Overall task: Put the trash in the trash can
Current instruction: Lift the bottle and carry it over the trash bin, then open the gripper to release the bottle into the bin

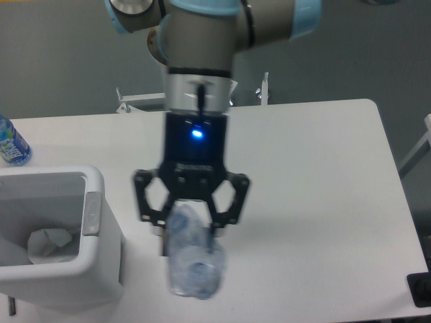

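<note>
My gripper (190, 232) is shut on the crushed clear plastic bottle (194, 259), which hangs high above the table, close to the camera, just right of the trash can. The bottle's lower end points toward the camera. The trash can (94, 195) is a white bin at the front left, and the crumpled white paper wrapper (48, 243) lies inside it.
An intact blue-labelled water bottle (11, 144) stands at the table's left edge behind the bin. The arm's base column (178, 81) rises at the back centre. A dark object (420, 289) sits off the table's front right corner.
</note>
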